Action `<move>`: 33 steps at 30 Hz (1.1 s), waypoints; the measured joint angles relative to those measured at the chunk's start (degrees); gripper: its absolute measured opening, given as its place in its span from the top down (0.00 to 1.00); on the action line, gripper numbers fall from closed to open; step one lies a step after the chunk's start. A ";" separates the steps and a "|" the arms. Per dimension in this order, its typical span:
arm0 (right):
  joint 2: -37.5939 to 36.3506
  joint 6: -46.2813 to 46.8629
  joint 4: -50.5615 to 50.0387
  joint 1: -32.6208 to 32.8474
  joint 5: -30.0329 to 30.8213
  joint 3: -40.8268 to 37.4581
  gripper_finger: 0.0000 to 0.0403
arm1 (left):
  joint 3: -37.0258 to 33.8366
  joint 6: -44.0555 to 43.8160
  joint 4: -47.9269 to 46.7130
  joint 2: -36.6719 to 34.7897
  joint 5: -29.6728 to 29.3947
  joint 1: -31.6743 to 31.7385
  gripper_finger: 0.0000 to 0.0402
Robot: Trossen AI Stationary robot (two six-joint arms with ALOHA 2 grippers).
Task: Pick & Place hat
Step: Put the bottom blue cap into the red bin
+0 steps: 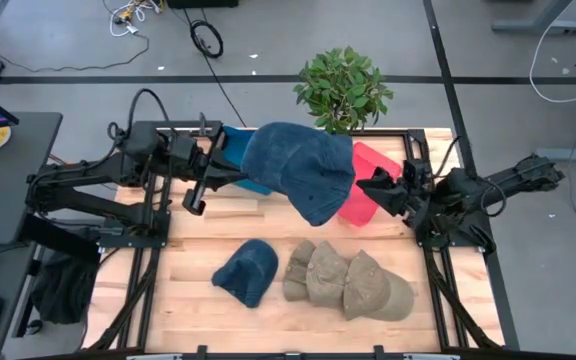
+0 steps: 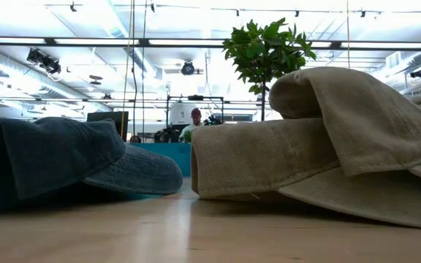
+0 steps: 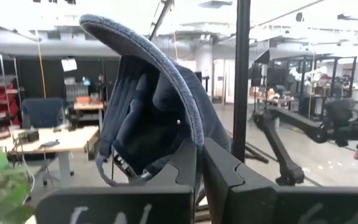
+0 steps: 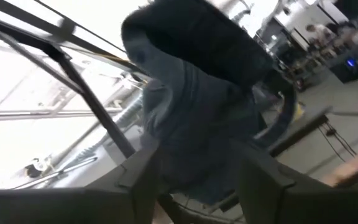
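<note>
Held up at the high view's upper centre, the blue cap (image 1: 300,170) lies lengthwise upper-left to lower-right, brim toward the left, left gripper (image 1: 200,178) clamped on its left edge, right gripper (image 1: 380,187) fingers apart beside it.

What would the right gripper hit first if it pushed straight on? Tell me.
Most likely the blue hat, which fills the view just past the right gripper and its open fingers. The left gripper holds that hat up. Depth is unclear.

A raised hat (image 1: 300,168) hangs between both arms, above several tabletop hats (image 1: 298,275).
</note>
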 joint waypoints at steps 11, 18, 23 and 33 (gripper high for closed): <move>8.16 3.04 14.17 -3.43 -5.15 -0.02 0.22 | 0.02 0.27 0.14 1.36 -0.79 -0.02 0.98; 9.67 3.17 17.75 -3.62 -6.63 0.18 0.21 | 0.02 0.27 0.28 1.38 -1.33 -0.02 0.98; 11.09 1.14 13.98 -3.63 -8.28 4.66 0.24 | 0.02 0.29 -0.27 1.55 -2.26 0.00 0.98; 13.96 -5.31 3.88 -5.17 -6.52 13.28 0.34 | -0.03 0.07 -0.75 3.55 -2.26 0.00 0.96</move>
